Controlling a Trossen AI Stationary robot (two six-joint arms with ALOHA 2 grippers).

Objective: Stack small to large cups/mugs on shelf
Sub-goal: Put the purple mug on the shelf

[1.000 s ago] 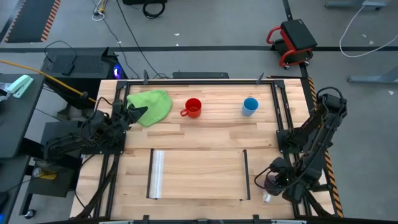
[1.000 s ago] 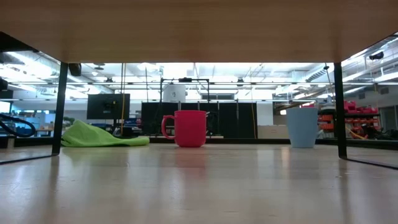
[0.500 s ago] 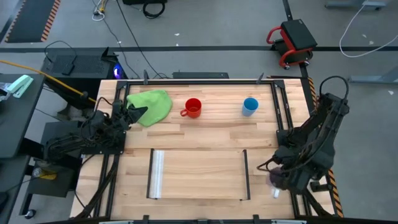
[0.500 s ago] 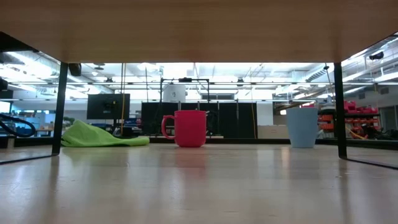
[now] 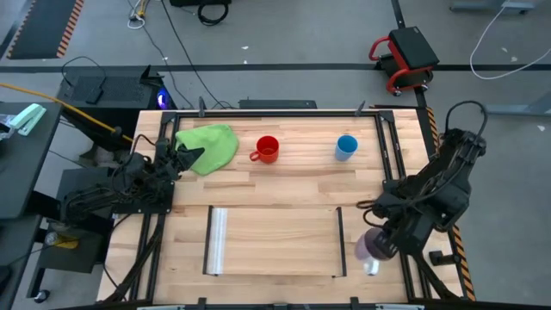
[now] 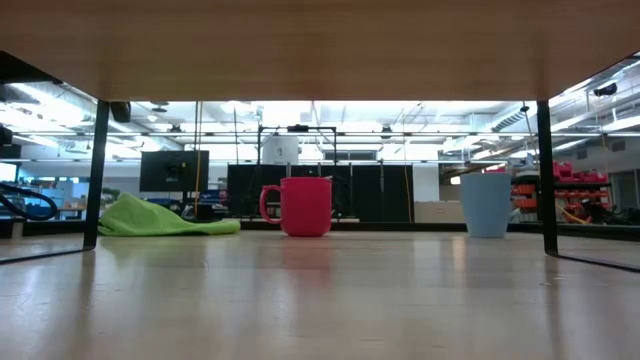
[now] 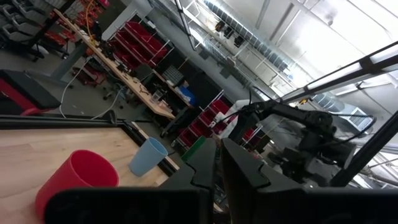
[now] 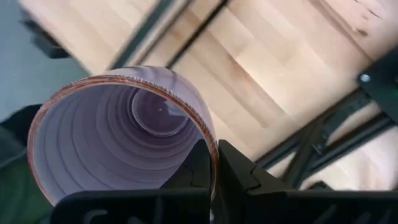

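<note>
One translucent purple plastic mug [image 8: 124, 130] is pinched by its rim wall in the right gripper [image 8: 214, 163], one finger inside the mouth and one outside, carried tilted off the near right corner of the table, just beside the dark-bar end of the light wooden shelf panel [image 5: 275, 241]. Looks light, thin-walled and stiff, likely slick, so a rim pinch could pivot; the whitish handle isn't visible in the wrist view. Farther back, a red mug with handle [image 5: 267, 149] and a handleless light-blue cup [image 5: 346, 146] stand upright and well apart, both rigid, easiest taken by the rim. Left gripper [image 7: 219, 163] waits by the green cloth [image 5: 209, 145], fingers almost together, empty.
</note>
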